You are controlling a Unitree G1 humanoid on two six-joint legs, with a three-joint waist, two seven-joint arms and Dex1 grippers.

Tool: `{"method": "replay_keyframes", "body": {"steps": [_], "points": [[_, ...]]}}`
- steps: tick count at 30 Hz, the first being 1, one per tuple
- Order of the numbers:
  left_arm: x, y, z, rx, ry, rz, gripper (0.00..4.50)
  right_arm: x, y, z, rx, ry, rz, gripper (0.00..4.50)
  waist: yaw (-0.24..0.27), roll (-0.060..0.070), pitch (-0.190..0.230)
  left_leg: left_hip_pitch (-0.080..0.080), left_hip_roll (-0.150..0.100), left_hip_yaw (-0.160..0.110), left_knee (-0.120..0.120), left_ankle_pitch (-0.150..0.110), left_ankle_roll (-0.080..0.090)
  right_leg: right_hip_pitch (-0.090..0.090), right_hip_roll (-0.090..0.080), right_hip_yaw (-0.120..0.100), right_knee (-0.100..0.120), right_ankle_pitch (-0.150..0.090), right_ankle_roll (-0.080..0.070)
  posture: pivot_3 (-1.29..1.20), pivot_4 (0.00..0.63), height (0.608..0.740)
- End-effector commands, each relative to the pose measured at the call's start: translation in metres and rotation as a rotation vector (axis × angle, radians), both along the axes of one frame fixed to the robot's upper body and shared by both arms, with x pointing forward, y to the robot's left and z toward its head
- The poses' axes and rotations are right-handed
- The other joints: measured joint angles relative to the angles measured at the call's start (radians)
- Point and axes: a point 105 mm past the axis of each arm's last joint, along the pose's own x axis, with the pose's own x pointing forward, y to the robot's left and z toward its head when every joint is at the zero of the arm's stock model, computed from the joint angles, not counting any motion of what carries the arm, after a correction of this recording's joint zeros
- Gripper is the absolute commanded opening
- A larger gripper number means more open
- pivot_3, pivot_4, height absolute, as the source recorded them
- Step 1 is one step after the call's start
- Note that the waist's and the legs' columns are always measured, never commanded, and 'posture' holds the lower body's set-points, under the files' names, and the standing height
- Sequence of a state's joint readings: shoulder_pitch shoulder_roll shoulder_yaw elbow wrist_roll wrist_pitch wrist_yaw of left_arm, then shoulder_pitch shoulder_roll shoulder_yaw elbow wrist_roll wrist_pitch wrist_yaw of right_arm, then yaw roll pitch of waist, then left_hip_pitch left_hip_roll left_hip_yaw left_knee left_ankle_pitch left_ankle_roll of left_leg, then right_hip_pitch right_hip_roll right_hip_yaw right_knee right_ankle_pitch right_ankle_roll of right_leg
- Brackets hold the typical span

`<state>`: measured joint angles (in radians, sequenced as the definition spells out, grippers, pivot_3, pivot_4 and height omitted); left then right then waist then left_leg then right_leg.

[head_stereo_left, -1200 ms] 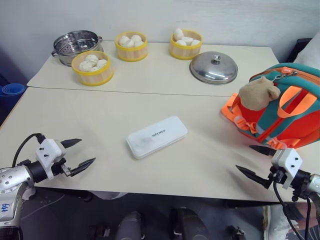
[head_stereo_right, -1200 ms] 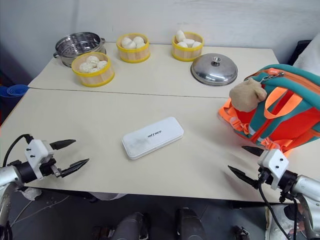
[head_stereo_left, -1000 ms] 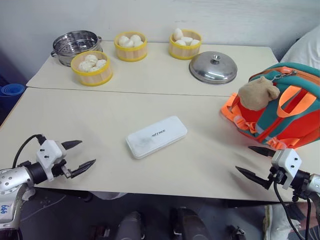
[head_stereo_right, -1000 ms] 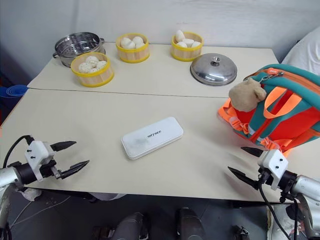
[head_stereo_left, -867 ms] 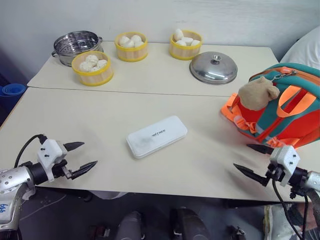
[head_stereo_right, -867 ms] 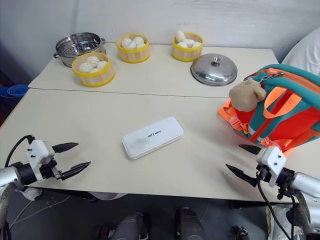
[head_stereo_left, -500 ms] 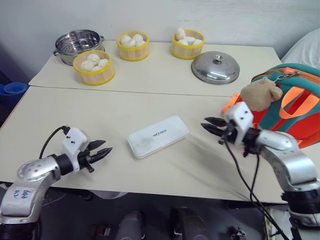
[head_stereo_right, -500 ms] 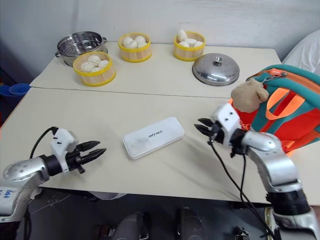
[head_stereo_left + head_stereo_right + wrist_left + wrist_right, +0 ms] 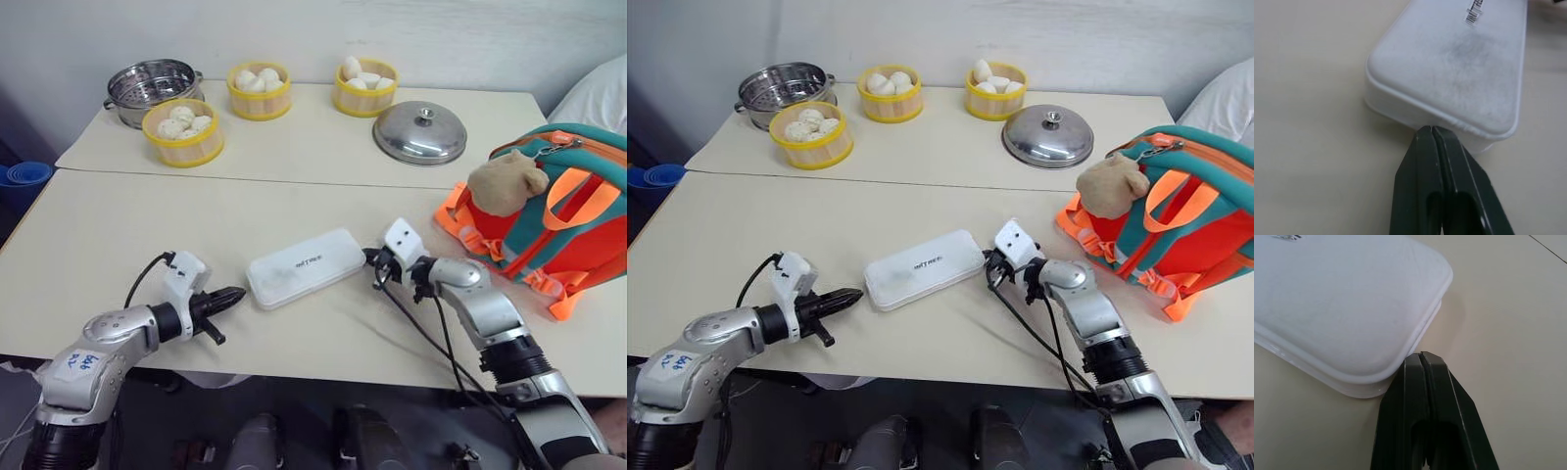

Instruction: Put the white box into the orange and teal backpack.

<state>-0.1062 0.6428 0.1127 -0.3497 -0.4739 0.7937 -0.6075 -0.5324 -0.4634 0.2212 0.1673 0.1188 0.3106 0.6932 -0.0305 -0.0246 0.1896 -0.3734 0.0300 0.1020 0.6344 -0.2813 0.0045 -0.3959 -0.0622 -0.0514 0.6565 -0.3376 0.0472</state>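
**White box with closed tips at both ends, nothing gripped**

The white box [image 9: 307,266] lies flat on the cream table [image 9: 196,211], near the front edge and roughly in the middle, with the orange and teal backpack [image 9: 558,220] standing well apart to your right.

Your main risk, as I judge it, is a squeeze-lift with pointed tips on a smooth, rounded case. If the two pushes are not in line, the box could spin or pop out sideways. It could also drop on the way across to the backpack. No open mouth of the backpack is visible from here, so getting the box inside may be hard.

The left gripper [image 9: 238,292] has its fingers pressed together, tips just at the box's left end. The right gripper [image 9: 373,257] is likewise closed with nothing between its fingers, tips at the opposite end's corner. Neither wrist view settles whether the tips actually touch.
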Motion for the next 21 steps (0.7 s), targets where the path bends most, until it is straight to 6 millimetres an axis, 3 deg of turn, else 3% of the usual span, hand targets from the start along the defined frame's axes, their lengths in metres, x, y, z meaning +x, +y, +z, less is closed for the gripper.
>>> {"method": "replay_keyframes", "body": {"steps": [1, 8, 16, 21], "points": [[0.004, -0.012, 0.004, -0.007, -0.032, -0.052, 0.03, -0.007, 0.011, 0.015, 0.031, -0.042, 0.080, 0.00, 0.000, 0.000, 0.000, 0.000, 0.000, 0.000, 0.000, 0.000, -0.001, 0.000, 0.000, 0.000, 0.000, 0.000, 0.000, 0.00, 0.150, 0.740], [0.007, -0.024, 0.006, -0.014, -0.078, -0.115, 0.03, -0.045, 0.007, 0.015, 0.018, -0.018, 0.207, 0.00, 0.004, 0.000, 0.000, 0.000, 0.000, 0.000, 0.000, 0.002, -0.003, 0.001, 0.000, 0.000, -0.001, 0.000, 0.000, 0.00, 0.150, 0.740], [-0.014, -0.037, 0.001, -0.029, -0.050, -0.232, 0.03, -0.102, -0.032, 0.009, -0.028, 0.111, 0.153, 0.00, 0.003, 0.000, 0.000, 0.000, 0.000, -0.001, -0.002, -0.001, 0.000, 0.001, 0.000, 0.000, -0.003, 0.000, 0.000, 0.00, 0.150, 0.740], [-0.014, -0.030, -0.003, -0.008, -0.023, -0.194, 0.03, -0.116, -0.058, 0.006, -0.063, 0.152, 0.080, 0.00, 0.003, 0.000, 0.000, 0.001, 0.000, -0.001, -0.002, 0.000, 0.000, 0.002, 0.000, 0.000, -0.003, 0.000, 0.000, 0.00, 0.150, 0.740]]}}
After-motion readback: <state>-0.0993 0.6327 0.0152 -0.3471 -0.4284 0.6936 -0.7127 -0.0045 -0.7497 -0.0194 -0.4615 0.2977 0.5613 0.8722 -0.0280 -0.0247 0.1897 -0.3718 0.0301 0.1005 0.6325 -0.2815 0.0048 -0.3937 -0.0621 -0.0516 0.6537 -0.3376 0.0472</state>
